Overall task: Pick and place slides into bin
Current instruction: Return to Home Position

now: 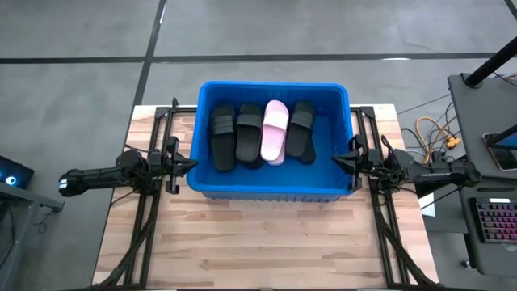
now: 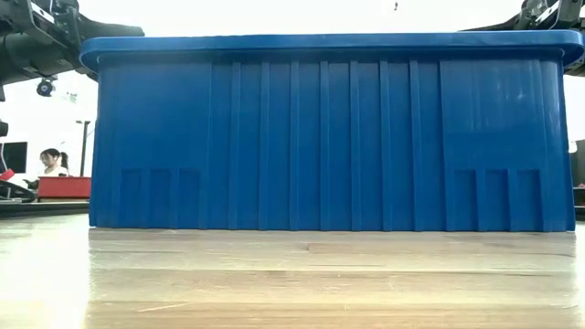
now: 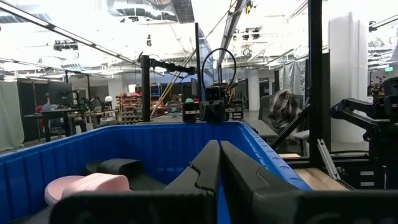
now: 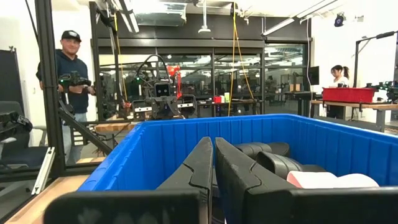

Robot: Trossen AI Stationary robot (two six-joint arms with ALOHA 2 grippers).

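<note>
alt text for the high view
A blue bin on a wooden table holds several black slides and two pink slides, some overlapping. The left gripper and right gripper, both shut, point at the bin's short ends.

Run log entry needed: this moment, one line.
bin: several black slides, two pink slides inside | left gripper: shut, at bin's left rim | right gripper: shut, at bin's right rim

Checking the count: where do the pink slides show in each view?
High view: pink slides in the bin, between black slides.
Low view: not in it; the bin wall hides them.
Left wrist view: pink slide inside the bin, beside a black slide.
Right wrist view: pink slide beside a black slide.
Shared landmark: the blue bin.
</note>
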